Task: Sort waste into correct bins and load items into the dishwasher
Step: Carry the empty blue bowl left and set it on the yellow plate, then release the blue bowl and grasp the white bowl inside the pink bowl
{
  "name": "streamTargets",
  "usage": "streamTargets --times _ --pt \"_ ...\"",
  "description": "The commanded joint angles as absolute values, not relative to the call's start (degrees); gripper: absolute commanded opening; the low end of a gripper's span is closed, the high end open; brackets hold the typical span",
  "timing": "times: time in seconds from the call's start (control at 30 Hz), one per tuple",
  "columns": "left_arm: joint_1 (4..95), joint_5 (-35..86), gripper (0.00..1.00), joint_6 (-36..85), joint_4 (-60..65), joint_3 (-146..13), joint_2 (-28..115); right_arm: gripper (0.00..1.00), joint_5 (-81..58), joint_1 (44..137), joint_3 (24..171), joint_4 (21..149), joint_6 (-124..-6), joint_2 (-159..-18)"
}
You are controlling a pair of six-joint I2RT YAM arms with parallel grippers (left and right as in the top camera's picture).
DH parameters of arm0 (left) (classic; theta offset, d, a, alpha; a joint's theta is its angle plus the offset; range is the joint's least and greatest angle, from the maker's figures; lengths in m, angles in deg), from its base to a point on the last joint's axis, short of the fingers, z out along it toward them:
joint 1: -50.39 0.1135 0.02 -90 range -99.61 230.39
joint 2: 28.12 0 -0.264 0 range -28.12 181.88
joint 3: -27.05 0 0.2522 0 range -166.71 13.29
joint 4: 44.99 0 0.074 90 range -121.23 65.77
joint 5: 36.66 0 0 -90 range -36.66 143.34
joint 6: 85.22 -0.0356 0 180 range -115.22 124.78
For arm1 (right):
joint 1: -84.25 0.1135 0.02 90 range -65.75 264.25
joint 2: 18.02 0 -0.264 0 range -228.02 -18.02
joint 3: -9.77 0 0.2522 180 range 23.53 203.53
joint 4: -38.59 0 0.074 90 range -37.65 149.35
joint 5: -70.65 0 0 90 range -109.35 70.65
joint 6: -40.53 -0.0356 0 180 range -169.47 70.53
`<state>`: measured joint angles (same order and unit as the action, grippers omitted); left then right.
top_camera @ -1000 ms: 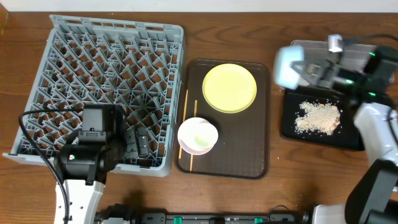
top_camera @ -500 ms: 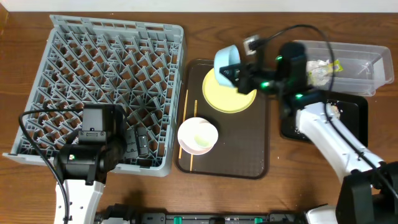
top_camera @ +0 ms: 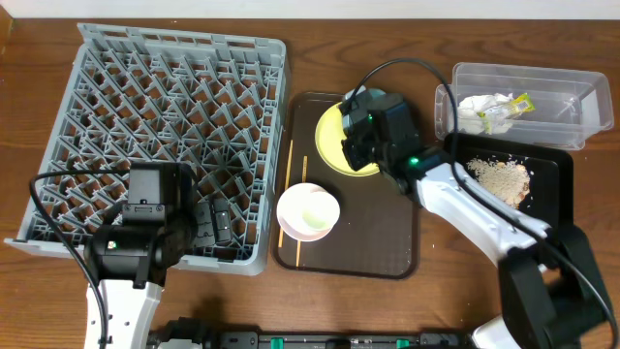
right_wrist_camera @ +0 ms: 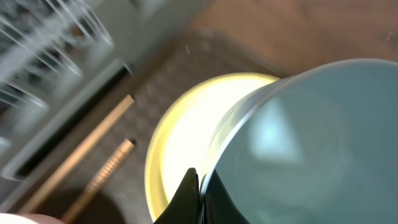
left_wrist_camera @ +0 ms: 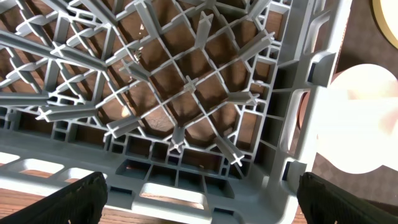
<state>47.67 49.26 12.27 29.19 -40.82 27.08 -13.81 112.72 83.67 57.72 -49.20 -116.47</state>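
- light blue bowl (right_wrist_camera: 298, 137): rim pinched in right gripper (right_wrist_camera: 198, 186), fingers clenched on it (thin edge only)
- yellow plate (right_wrist_camera: 180, 149) directly beneath that gripper; chopsticks (right_wrist_camera: 87, 143) off to its side
- left gripper (left_wrist_camera: 202, 196): fingers spread wide, holding nothing, above grey dish rack (left_wrist_camera: 186, 93) corner

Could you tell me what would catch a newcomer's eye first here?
The large grey dish rack dominates the left side. Over the yellow plate on the brown tray, the right tool holds the light blue bowl by its rim. Crumbs lie in the black tray, far right.
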Motion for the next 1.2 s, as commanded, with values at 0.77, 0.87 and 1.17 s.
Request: streamTargets --times 0.77,0.87,1.17 --pt "47.87 49.74 0.98 12.35 29.41 -41.91 27.01 0.72 4.51 113.15 83.85 69.34 -53.7 -107.23" --pt "47.87 49.74 0.98 12.35 29.41 -41.91 27.03 0.62 5.97 113.66 83.85 72.88 -57.48 -106.57" --pt "47.87 49.74 0.98 12.35 29.43 -41.91 27.03 0.49 3.0 117.33 82.73 82.63 -59.23 -110.46"
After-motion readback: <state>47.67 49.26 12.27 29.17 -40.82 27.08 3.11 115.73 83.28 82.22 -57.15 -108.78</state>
